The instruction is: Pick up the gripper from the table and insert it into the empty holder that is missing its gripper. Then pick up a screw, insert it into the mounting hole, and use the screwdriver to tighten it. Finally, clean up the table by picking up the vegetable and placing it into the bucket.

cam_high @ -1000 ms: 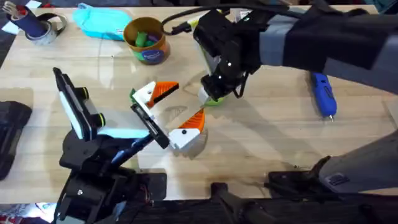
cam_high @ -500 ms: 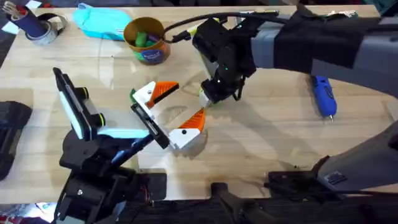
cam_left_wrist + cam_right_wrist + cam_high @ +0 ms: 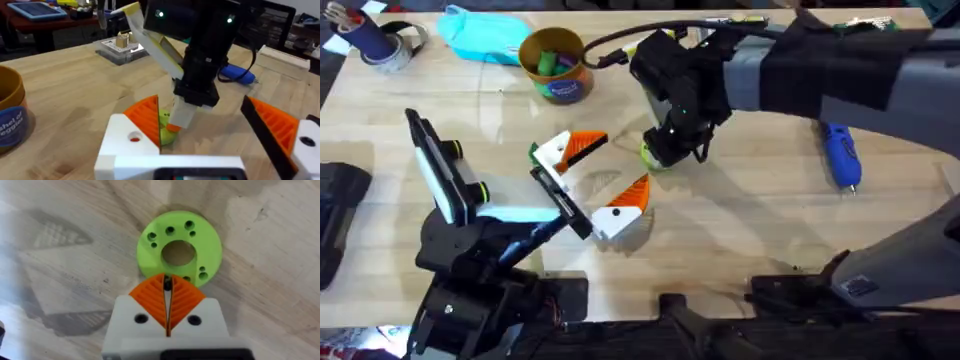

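The right gripper point(image 3: 167, 287) is pressing its orange pads point(image 3: 150, 300) together, leaving barely a slit, with the tips sitting at the rim of the flat green ring point(image 3: 179, 250) near the desk's middle. Whether they are pinching it, I cannot tell. The left gripper point(image 3: 618, 165) is standing wide open just beside it, both white-and-orange pieces seated on the holder point(image 3: 560, 198). The fitting looks done and the screwdriver point(image 3: 840, 152) is lying near the right edge.

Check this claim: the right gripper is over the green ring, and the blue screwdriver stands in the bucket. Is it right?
No. The screwdriver lies on the table, far from the bucket; the overhead view shows it. The right gripper is over the green ring.
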Motion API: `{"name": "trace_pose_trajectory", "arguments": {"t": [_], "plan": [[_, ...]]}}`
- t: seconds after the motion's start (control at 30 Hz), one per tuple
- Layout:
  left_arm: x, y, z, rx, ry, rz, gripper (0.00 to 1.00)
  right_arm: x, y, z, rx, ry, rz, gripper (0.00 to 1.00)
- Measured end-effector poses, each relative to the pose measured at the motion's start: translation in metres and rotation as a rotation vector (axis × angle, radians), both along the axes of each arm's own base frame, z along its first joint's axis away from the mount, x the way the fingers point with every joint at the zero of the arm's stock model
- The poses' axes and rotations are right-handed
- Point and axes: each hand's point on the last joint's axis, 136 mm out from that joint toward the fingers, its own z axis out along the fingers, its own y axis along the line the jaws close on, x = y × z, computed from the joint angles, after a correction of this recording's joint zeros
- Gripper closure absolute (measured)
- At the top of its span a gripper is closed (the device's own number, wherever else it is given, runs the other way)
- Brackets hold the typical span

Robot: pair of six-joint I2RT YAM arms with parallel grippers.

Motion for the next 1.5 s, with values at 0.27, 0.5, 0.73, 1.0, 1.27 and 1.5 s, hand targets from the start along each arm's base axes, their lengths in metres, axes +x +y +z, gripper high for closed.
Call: {"name": "trace_pose_trajectory", "arguments": {"t": [0.27, 0.5, 0.73, 1.0, 1.27, 1.5], "plan": [[0.0, 0.0, 0.0, 0.0, 0.0, 0.0, 0.008, 0.0, 0.0, 0.0, -0.002, 0.001, 0.0, 0.994], [0.0, 0.0, 0.0, 0.0, 0.0, 0.0, 0.008, 0.002, -0.012, 0.01, -0.022, 0.025, -0.029, 0.994], [0.0, 0.0, 0.0, 0.0, 0.0, 0.0, 0.008, 0.032, -0.003, 0.083, 0.07, -0.085, -0.062, 0.995], [0.0, 0.0, 0.0, 0.0, 0.0, 0.0, 0.008, 0.035, 0.038, 0.169, 0.244, -0.19, 0.101, 0.995], [0.0, 0.0, 0.0, 0.0, 0.0, 0.0, 0.008, -0.002, 0.076, 0.187, 0.435, -0.089, 0.303, 0.995], [0.0, 0.0, 0.0, 0.0, 0.0, 0.0, 0.008, -0.022, 0.105, 0.196, 0.502, -0.11, 0.436, 0.995]]}}
